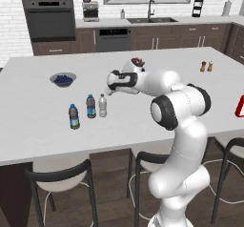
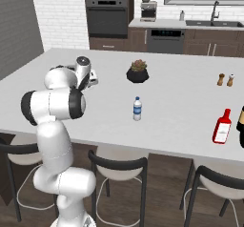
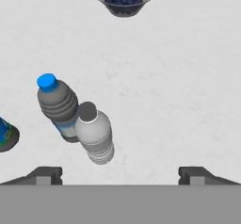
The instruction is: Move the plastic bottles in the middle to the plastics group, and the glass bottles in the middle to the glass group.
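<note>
Your gripper (image 3: 120, 173) stands wide open and empty above the whitish-label water bottle (image 1: 102, 105), set close beside the blue-capped pair (image 1: 90, 106) at left. Next, fetch the blue-label water bottle (image 2: 137, 109), mid-counter; red glass bottle (image 2: 222, 127) waits right.

From my left base view I take the counter (image 1: 38, 126) as landmark: on it three bottles stand in a row, the outer bottle (image 1: 74, 117) leftmost, the middle bottle (image 1: 91, 106) just beside the dark-grey-capped bottle (image 1: 102, 105) on its right. The bowl (image 1: 63, 79) sits behind them; another bottle (image 2: 137, 109) stands well apart, before the plant (image 2: 137, 71).
</note>
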